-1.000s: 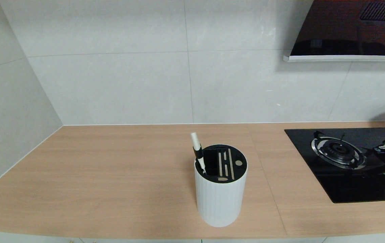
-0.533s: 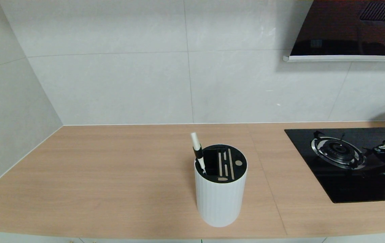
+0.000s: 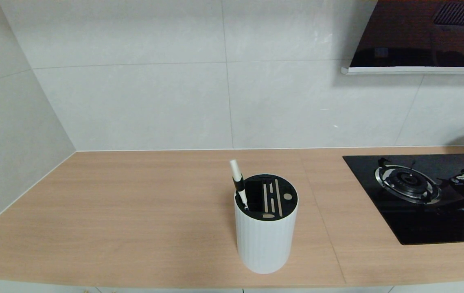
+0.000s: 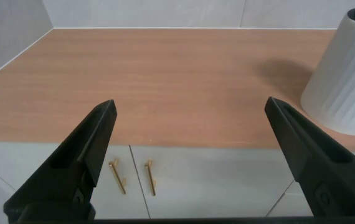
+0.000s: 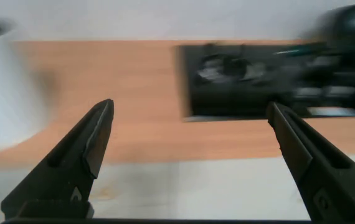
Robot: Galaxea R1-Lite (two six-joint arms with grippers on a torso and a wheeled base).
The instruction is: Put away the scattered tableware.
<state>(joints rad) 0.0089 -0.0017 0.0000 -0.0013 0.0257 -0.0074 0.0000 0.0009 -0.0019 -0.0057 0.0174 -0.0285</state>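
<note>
Nothing on the worktop has moved since the earlier frames. White ribbed holder (image 3: 265,240) stands on the worktop (image 3: 134,203), near its front edge, left of the hob (image 3: 419,203). A white-handled utensil (image 3: 238,179) leans in the holder's left opening, handle up; what kind it is cannot be told. Left tool (image 4: 190,102) hangs by the worktop's near edge with its fingers apart and nothing between them. Right tool (image 5: 190,104) is likewise spread and bare, facing the blurred hob.

No readable text, labels or numbers anywhere.
</note>
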